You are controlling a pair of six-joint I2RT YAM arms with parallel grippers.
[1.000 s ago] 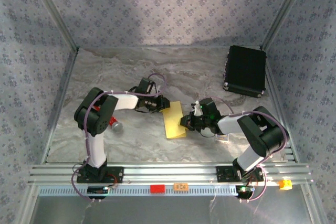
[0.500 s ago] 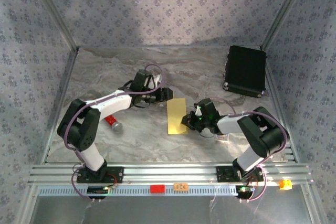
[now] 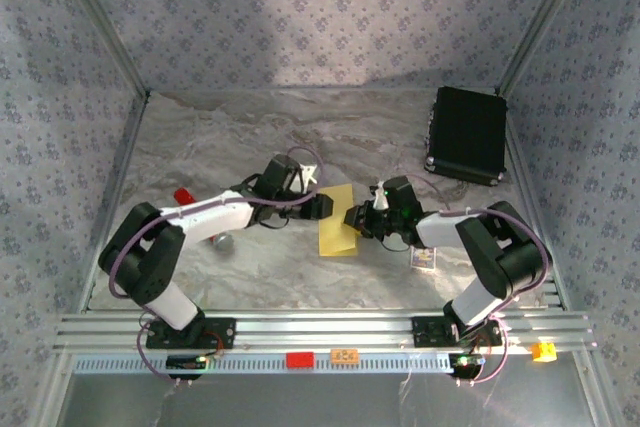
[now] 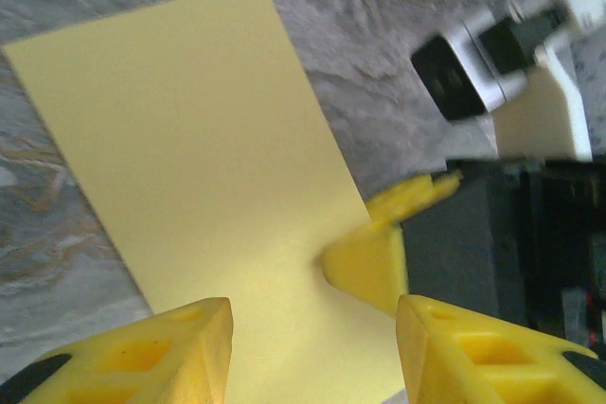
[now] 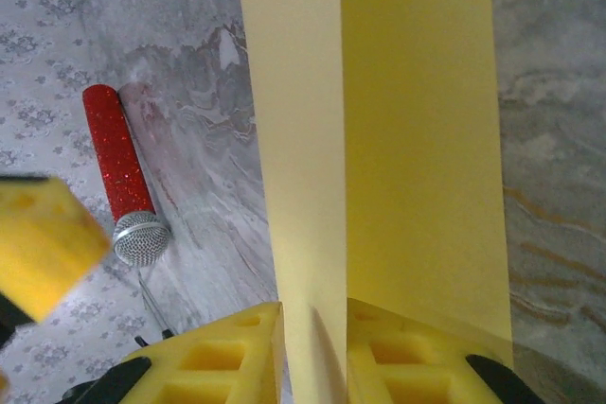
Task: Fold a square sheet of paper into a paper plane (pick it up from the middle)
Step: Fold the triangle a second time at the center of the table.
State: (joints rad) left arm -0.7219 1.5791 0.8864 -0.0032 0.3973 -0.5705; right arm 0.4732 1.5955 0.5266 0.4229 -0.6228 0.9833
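Observation:
The square sheet of paper [image 3: 335, 227] lies on the marbled table folded into a long yellow rectangle [image 4: 199, 158]. In the right wrist view one paler flap [image 5: 303, 139] runs up beside the flat, deeper yellow layer [image 5: 421, 139]. My right gripper [image 3: 356, 219] is at the sheet's right edge, jaws a little apart, with the flap's edge in the gap [image 5: 314, 352]. My left gripper [image 3: 320, 205] hovers at the sheet's upper left, open [image 4: 312, 328], with the paper under it and nothing between its fingers. A right fingertip [image 4: 369, 257] rests on the paper just ahead of it.
A red-handled microphone [image 5: 118, 163] lies left of the paper, partly under the left arm [image 3: 186, 194]. A black rectangular case [image 3: 467, 134] sits at the back right. A small printed card [image 3: 425, 258] lies by the right forearm. Patterned walls close in the table.
My left gripper has opened and lifted up from the paper's upper left edge. The right jaws have eased apart and shifted slightly away. The sheet now lies straighter.

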